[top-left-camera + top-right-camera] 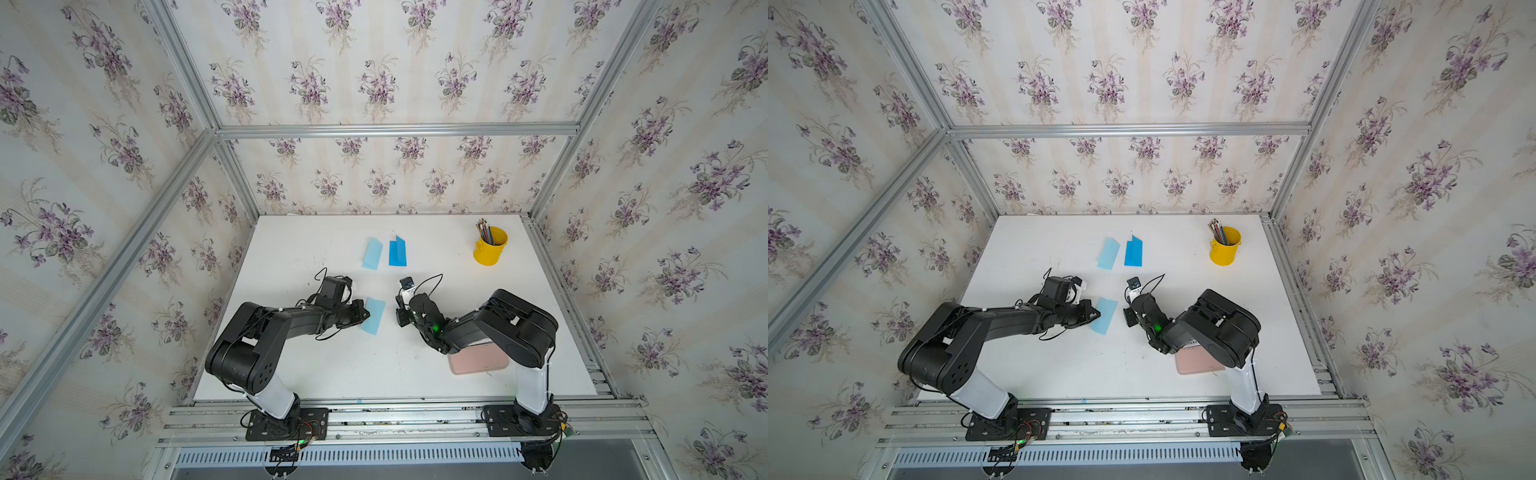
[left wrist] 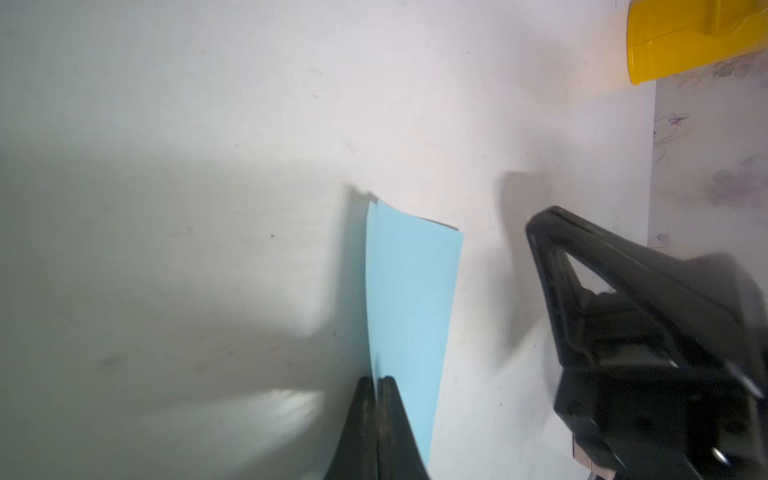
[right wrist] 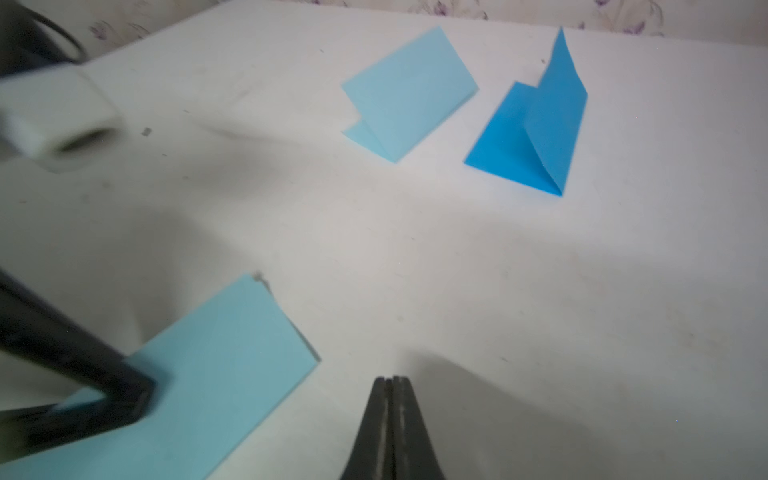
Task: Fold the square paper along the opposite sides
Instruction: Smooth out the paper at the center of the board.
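Left gripper (image 2: pixel 377 379): jaws closed, tips pinching one long edge of the folded light-blue paper (image 2: pixel 411 291), which lies flat on the white table (image 1: pixel 332 374) between the two arms. Right gripper (image 3: pixel 390 379): jaws closed, empty, just beside the paper's opposite edge. Farther back lie a pale folded sheet (image 1: pixel 372 253) and a darker blue sheet (image 1: pixel 397 252), side by side. A yellow pencil cup (image 1: pixel 490 249) stands to their right.

Aluminium framing (image 1: pixel 395 131), wallpapered panels (image 1: pixel 374 83) and a white tabletop (image 1: pixel 311 365) mark a robot lab cell.
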`<state>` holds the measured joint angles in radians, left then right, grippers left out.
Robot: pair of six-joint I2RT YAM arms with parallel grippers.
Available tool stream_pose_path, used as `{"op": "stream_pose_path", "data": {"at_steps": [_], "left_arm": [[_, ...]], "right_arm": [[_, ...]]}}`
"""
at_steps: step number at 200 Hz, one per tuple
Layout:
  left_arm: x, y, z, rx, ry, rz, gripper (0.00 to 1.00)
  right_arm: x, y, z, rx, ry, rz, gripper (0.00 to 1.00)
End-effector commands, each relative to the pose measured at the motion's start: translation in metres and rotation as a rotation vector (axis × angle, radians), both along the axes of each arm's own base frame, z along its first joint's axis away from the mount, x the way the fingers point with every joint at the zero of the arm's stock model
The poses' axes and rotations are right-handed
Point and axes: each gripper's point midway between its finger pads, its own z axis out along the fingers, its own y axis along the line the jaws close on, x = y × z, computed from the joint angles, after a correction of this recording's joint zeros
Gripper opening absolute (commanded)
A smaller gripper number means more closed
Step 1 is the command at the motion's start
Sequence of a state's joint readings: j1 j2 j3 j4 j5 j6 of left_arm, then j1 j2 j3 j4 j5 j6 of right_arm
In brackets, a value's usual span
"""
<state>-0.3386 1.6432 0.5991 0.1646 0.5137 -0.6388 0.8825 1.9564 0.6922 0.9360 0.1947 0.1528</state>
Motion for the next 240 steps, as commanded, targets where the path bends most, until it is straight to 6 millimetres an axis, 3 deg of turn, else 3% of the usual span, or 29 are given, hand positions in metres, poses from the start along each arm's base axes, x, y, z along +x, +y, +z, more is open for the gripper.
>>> {"op": "stream_pose_path", "data": {"at_steps": [1, 27, 57, 141, 220, 240], "left_arm": [[-0.034, 0.038, -0.04, 0.202, 0.177, 0.074, 0.0], [-0.031, 0.036, -0.039, 0.197, 0.167, 0.064, 0.0], [-0.029, 0.033, -0.036, 0.192, 0.16, 0.04, 0.0], [-0.027, 0.036, -0.038, 0.204, 0.159, 0.037, 0.0], [-0.027, 0.048, -0.04, 0.205, 0.162, 0.059, 0.0], [-0.029, 0.048, -0.041, 0.2, 0.167, 0.054, 0.0]], "right_arm": [[-0.02, 0.04, 0.027, 0.086, -0.081, 0.188, 0.0], [-0.035, 0.063, 0.015, 0.057, -0.066, 0.267, 0.0], [-0.04, 0.07, 0.003, 0.032, -0.036, 0.299, 0.0], [-0.047, 0.053, -0.045, -0.108, 0.079, 0.269, 0.0], [-0.061, 0.01, -0.055, -0.233, 0.103, 0.217, 0.0], [-0.059, 0.015, -0.037, -0.208, 0.04, 0.241, 0.0]]}}
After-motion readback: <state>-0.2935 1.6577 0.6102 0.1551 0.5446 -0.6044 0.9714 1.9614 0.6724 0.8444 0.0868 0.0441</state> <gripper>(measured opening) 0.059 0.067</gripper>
